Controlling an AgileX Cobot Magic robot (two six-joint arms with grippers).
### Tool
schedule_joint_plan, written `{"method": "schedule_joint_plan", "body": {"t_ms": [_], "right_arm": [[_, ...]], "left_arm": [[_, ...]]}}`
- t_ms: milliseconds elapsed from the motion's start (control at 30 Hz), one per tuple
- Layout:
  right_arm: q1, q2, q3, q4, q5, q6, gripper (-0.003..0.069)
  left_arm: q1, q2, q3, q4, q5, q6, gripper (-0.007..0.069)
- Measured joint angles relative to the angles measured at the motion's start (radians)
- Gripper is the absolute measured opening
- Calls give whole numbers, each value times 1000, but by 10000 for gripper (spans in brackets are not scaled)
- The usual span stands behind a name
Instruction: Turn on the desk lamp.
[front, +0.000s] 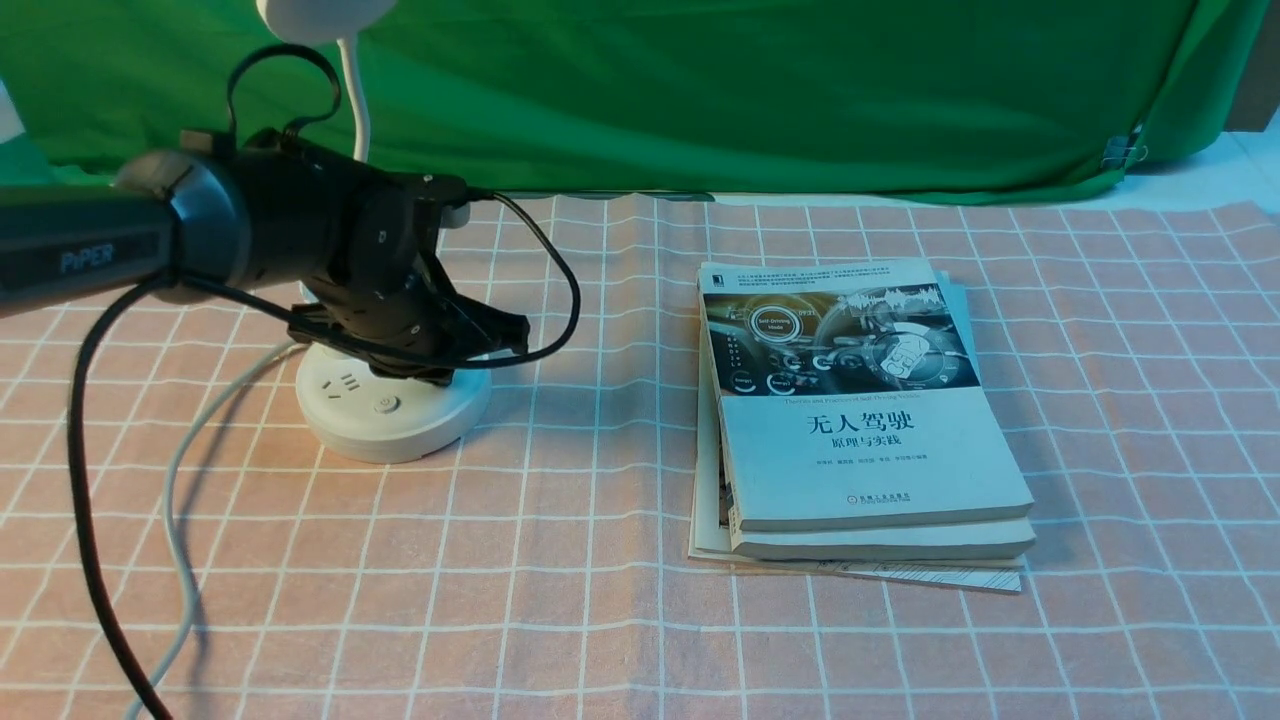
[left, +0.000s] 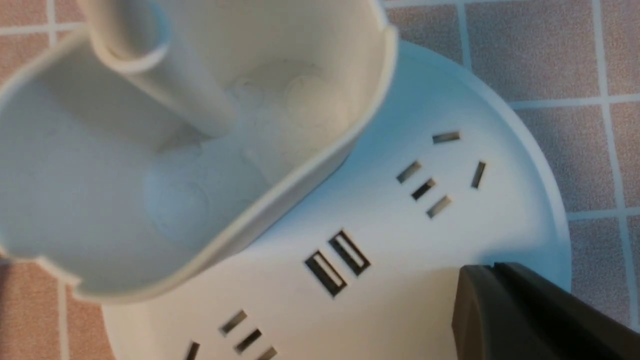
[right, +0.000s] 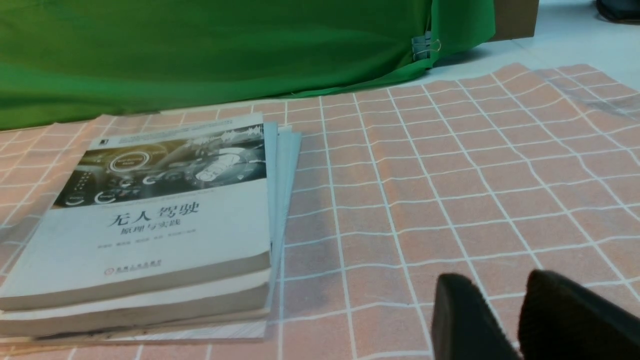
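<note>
Desk lamp (front: 395, 425) on pink-and-white checked cloth (front: 600, 560), green curtain (front: 750, 100) behind.

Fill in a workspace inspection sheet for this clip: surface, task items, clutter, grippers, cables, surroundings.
Surface: grid-patterned cloth, wrinkled in places.
Task items: white desk lamp with round base, cup and gooseneck; round button on the base; its head is cut off at the picture's top.
Clutter: stack of books, right of the lamp.
Left gripper: over the lamp base; contact unclear.
Right gripper: fingers slightly apart, nothing between them.
Cables: pale cord from the lamp; black cable along the left arm.
Surroundings: green curtain behind.
</note>
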Motion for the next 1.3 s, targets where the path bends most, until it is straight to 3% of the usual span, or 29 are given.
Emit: {"method": "schedule_joint_plan", "body": {"t_ms": [333, 600, 867, 967, 1300], "right_arm": [[0, 0, 0, 0, 0, 0, 241], [0, 0, 0, 0, 0, 0, 241], [0, 0, 0, 0, 0, 0, 241], [0, 0, 0, 0, 0, 0, 241], [0, 0, 0, 0, 0, 0, 241]], "left_arm": [[0, -23, 39, 3, -47, 10, 21], [0, -202, 91, -80, 93, 51, 21], [0, -539, 350, -185, 115, 119, 21], [0, -781, 483, -217, 106, 156, 21], [0, -1349, 813, -240, -204, 162, 21]]}}
